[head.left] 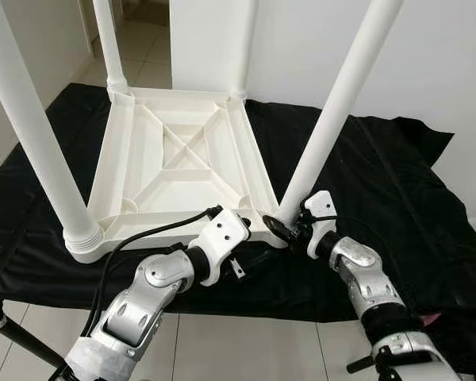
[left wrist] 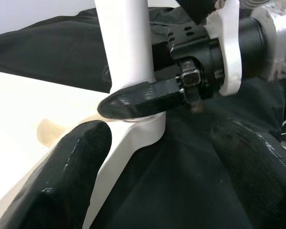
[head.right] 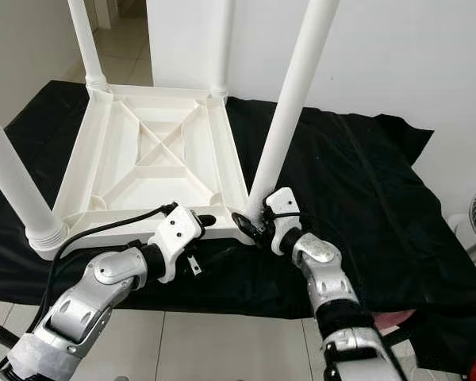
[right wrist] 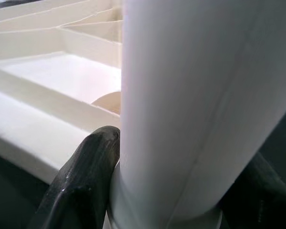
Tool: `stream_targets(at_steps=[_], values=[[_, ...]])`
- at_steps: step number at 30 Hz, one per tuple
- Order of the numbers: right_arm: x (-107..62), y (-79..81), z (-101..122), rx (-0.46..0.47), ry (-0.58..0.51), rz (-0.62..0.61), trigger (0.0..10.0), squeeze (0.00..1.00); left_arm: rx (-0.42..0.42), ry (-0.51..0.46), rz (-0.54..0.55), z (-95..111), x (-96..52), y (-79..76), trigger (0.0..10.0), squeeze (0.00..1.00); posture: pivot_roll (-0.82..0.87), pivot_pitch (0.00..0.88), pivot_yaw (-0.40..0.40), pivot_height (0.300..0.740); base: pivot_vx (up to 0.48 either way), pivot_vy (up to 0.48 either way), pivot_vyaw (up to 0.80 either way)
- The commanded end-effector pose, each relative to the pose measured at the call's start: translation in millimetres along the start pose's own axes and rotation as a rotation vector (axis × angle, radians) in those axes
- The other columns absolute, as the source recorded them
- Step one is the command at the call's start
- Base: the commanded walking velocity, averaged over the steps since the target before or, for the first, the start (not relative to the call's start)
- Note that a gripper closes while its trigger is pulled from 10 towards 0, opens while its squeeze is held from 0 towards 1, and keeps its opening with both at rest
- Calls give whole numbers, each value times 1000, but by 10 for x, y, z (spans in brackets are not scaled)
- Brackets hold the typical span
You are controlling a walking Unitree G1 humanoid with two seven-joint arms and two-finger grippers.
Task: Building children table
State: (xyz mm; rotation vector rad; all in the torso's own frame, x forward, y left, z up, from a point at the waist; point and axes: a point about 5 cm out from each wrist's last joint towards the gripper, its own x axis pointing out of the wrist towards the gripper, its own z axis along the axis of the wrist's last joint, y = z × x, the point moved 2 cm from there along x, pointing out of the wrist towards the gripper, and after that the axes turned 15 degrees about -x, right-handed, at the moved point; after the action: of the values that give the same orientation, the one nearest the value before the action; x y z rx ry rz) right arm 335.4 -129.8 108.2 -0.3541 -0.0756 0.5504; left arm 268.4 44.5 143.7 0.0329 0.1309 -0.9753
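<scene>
We are looking down at a white plastic children's table (head.left: pixel 178 159) lying upside down on a black cloth (head.left: pixel 381 198) that is covering a low work surface. Its ribbed underside is facing up, and four white legs are rising from its corners: two far ones, a near left leg (head.left: pixel 32 135), and a near right leg (head.left: pixel 341 111).

Our right gripper (head.left: pixel 289 226) is clenching around the base of the near right leg, just where it is meeting the corner socket. In the right wrist view, one black finger (right wrist: pixel 83 183) is pressing against the leg on one side and the other is showing on the opposite side.

Our left gripper (head.right: pixel 200 232) is resting at the near edge of the table, just beside that same corner. In the left wrist view its fingers (left wrist: pixel 57 181) are standing apart with nothing between them, so it is released.

We are judging the table to be light, stiff and hollow, with a smooth, slightly slippery finish. The round legs are likely offering little friction for twisting, so we are favouring a hold low on the leg, near the socket, where it is least likely to lever sideways. The frame's rim and ribs are looking like the firmest places to steady the table.
</scene>
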Motion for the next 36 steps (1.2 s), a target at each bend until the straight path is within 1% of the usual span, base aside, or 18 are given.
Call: stream_targets(at_steps=[1,2,4,5,6,7,8,10,13,17,18,19,26,32,33,34,35,36], values=[[-12,-38,27,-1,26,-90,10000,0,3,8,-15,-18,29,-23,10000,0,-24,0,-92,740,0,0,0],[-12,-38,27,-1,26,-90,10000,0,3,8,-15,-18,29,-23,10000,0,-24,0,-92,740,0,0,0],[-52,-4,11,-12,81,-224,10000,0,1,5,-18,-18,43,-32,10000,0,-29,0,-95,740,0,0,0],[-52,-4,11,-12,81,-224,10000,0,1,5,-18,-18,43,-32,10000,0,-29,0,-95,740,0,0,0],[-77,13,12,-31,102,-291,10000,0,-1,4,-19,-18,49,-35,10000,0,-30,0,-97,740,0,0,0],[-77,13,12,-31,102,-291,10000,0,-1,4,-19,-18,49,-35,10000,0,-30,0,-97,740,0,0,0],[-99,46,3,-11,126,-363,10000,0,-2,2,-18,-17,54,-40,10000,0,-29,0,-98,740,0,0,0],[-114,67,3,-6,141,-411,10000,0,-3,2,-18,-17,57,-41,10000,0,-24,0,-100,740,0,0,0],[-85,128,51,-15,133,-426,10000,0,-5,1,-15,-16,50,-39,10000,0,-20,0,-99,740,0,0,0],[-74,121,85,-12,121,-431,10000,0,-5,2,-14,-17,46,-37,10000,0,-17,0,-100,740,0,0,0],[-82,109,102,-4,115,-433,10000,647,-4,2,-13,-17,44,-35,10000,0,-19,0,-98,740,0,0,0],[-87,105,116,4,106,-422,10000,1000,-3,2,-13,-17,43,-34,10000,0,-18,0,-99,740,0,0,0],[-116,86,177,15,76,-371,10000,1000,-2,1,-12,-12,45,-28,10000,0,-17,0,-99,740,0,0,0],[-143,-22,128,-1,70,-307,10000,1000,-1,2,-11,-14,40,-27,10000,0,-17,0,-98,740,0,0,0],[-149,-58,118,5,56,-268,10000,1000,-1,2,-11,-15,38,-26,10000,0,-16,0,-98,740,0,0,0],[-147,-85,116,-1,40,-217,10000,643,1,3,-11,-14,39,-22,10000,0,-14,0,-97,740,0,0,0],[-147,-85,116,-1,40,-217,10000,643,1,3,-11,-14,39,-22,10000,0,-14,0,-97,740,0,0,0],[-134,-108,106,-27,23,-126,10000,0,4,2,-10,-9,39,-15,10000,0,-11,0,-97,740,0,0,0]])
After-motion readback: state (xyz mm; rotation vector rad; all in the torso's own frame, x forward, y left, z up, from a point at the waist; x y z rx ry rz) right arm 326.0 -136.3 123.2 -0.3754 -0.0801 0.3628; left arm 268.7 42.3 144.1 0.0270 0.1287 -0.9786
